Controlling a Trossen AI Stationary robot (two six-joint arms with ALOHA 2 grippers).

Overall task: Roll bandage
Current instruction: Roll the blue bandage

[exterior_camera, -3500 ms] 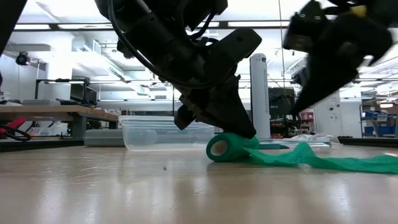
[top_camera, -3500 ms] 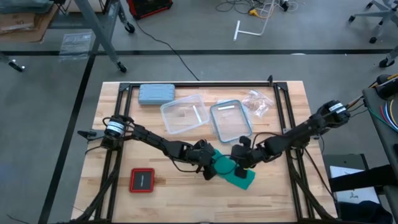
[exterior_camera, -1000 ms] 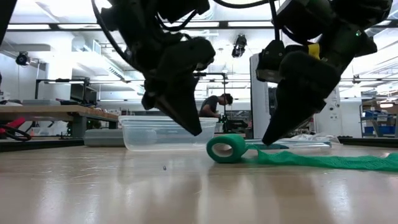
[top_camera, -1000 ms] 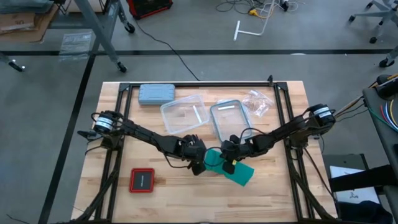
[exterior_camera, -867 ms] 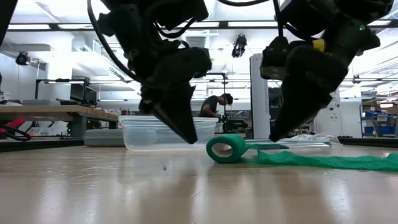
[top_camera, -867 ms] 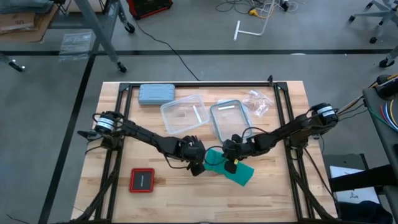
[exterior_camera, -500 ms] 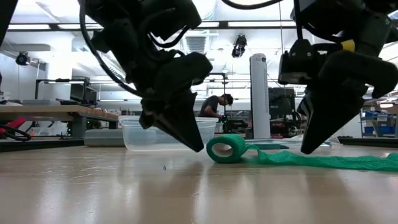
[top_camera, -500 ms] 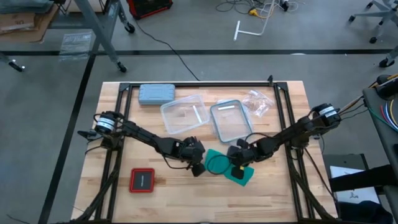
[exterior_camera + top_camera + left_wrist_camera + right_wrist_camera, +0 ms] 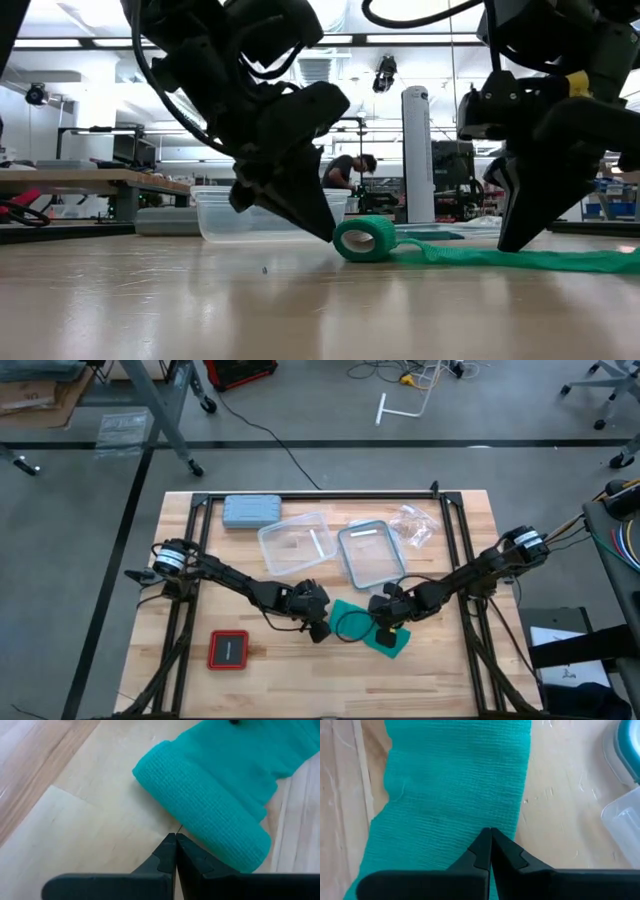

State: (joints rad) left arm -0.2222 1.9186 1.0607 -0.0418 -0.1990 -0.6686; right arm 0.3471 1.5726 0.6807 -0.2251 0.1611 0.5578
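Observation:
The teal-green bandage lies near the table's middle. Its rolled-up part (image 9: 350,622) lies on its side on the wood. The flat band (image 9: 392,641) runs from it toward the right and near edge, flat on the table. My left gripper (image 9: 175,836) is shut, its tips low at the roll's (image 9: 365,240) left side. My right gripper (image 9: 490,830) is shut and stands on the flat band (image 9: 560,260), a short way from the roll. My left gripper sets its shut fingertips (image 9: 326,236) against the foot of the roll's curved side (image 9: 186,831), slanting down from the table's left. The roll lies on the table. My right gripper presses its shut fingertips (image 9: 510,246) down on the flat band (image 9: 470,815), slanting from above. The band lies spread on the wood under them.
A grey-blue case (image 9: 250,510) lies at the far left. Two clear containers (image 9: 295,545) (image 9: 372,552) and a clear plastic bag (image 9: 412,525) sit behind the bandage. A red-and-black square pad (image 9: 228,650) is at the near left. A person stands in the room beyond.
My right gripper has gone from beside the roll toward the table's right and near edge and come down onto the flat band. My left gripper has dropped and gone right, up to the roll's side. The roll has stayed about where it was.

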